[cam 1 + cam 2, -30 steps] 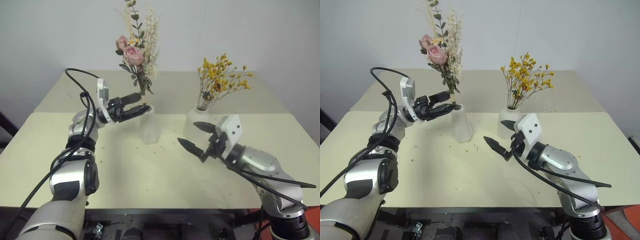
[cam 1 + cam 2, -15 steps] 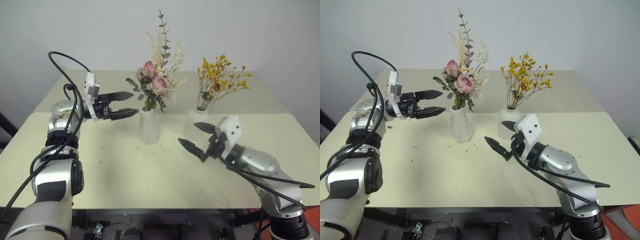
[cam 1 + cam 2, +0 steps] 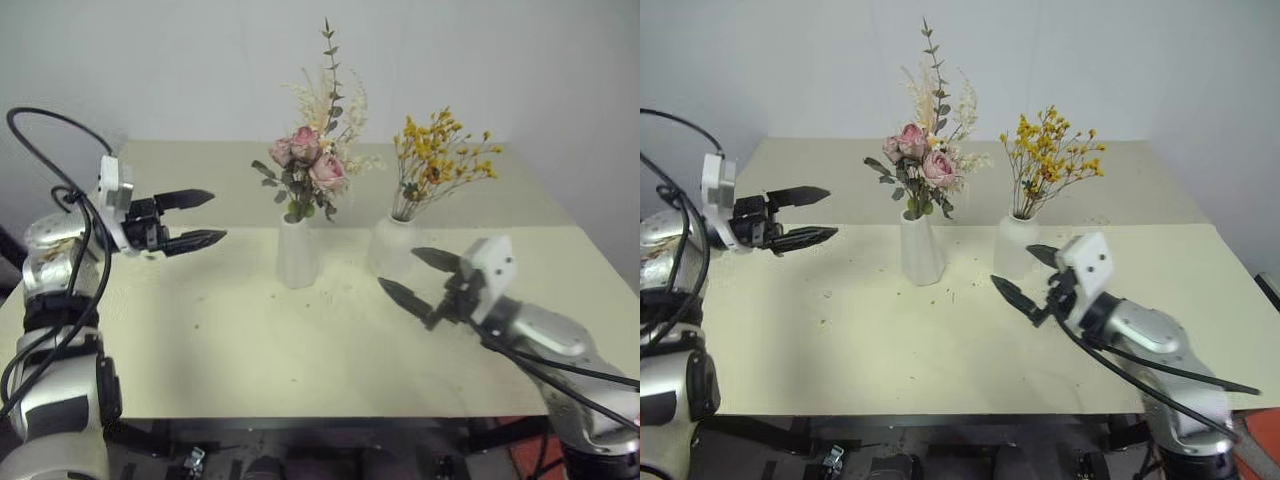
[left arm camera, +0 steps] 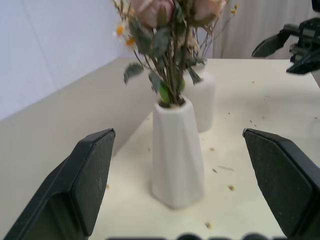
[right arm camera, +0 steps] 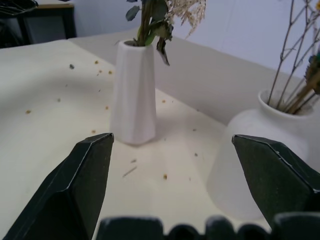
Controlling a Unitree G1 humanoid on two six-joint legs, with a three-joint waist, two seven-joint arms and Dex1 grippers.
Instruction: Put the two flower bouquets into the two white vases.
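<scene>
The left claw [image 3: 202,218] had let go of the pink rose bunch [image 3: 308,172], which now stood in the slim vase [image 3: 297,254] off beyond its wide-open tips, so both bunches looked put away.

A pale cream table [image 3: 890,350] stands against a plain grey-white wall [image 3: 1160,60], small brownish crumbs [image 5: 164,176], perhaps fallen plant bits, scattered over its top.

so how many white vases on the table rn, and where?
2. The slim tapered vase stands near the table's middle, holding the pink rose bouquet. The rounded vase stands apart to its right, holding the yellow spray. None seems hidden.
</scene>
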